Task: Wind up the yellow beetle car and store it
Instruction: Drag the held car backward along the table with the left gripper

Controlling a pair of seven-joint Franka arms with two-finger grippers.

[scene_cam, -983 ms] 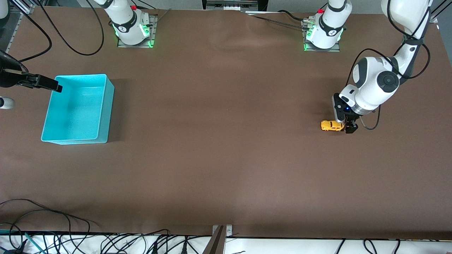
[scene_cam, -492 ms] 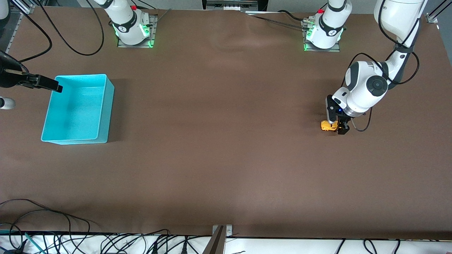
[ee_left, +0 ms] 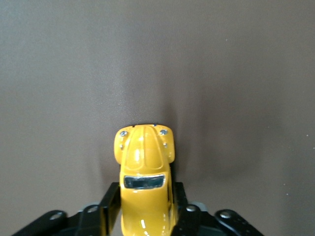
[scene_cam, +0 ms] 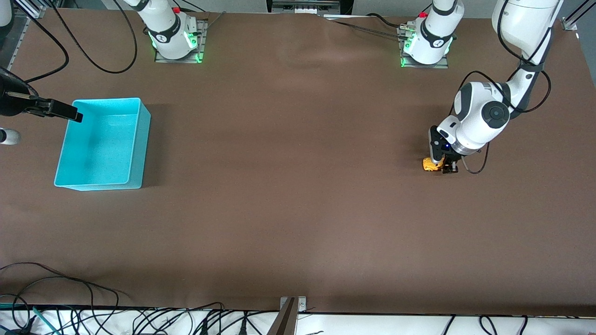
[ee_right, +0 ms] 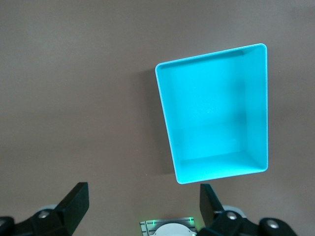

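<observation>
Since a second ago, the left gripper (scene_cam: 446, 168) has slid toward the right arm's end of the tabletop along the car and started closing: it was straddling the car's end with jaws apart, and now the jaws are closing in on the body.

Going by size, the brown tabletop (scene_cam: 298, 195) is carrying everything. The left arm (scene_cam: 479, 118) is reaching down from its base toward its own end of the tabletop. The right arm is waiting at the other end, mostly out of the front view, with only its dark gripper (scene_cam: 63, 111) showing over the corner of the bin. The cyan bin (scene_cam: 65, 163) is sitting on the tabletop near the right arm's end, open side up, with nothing inside. The right wrist view is looking straight down on the bin (ee_right: 165, 123), and the right gripper's jaws are standing wide apart with nothing between them.

The yellow car (scene_cam: 429, 164) is sitting on the tabletop near the left arm's end, well apart from the bin. In the left wrist view the car (ee_left: 143, 196) is lying between the two black fingers (ee_left: 109, 206), which are closing in on both its sides, while its rounded nose is pointing away from the gripper.
</observation>
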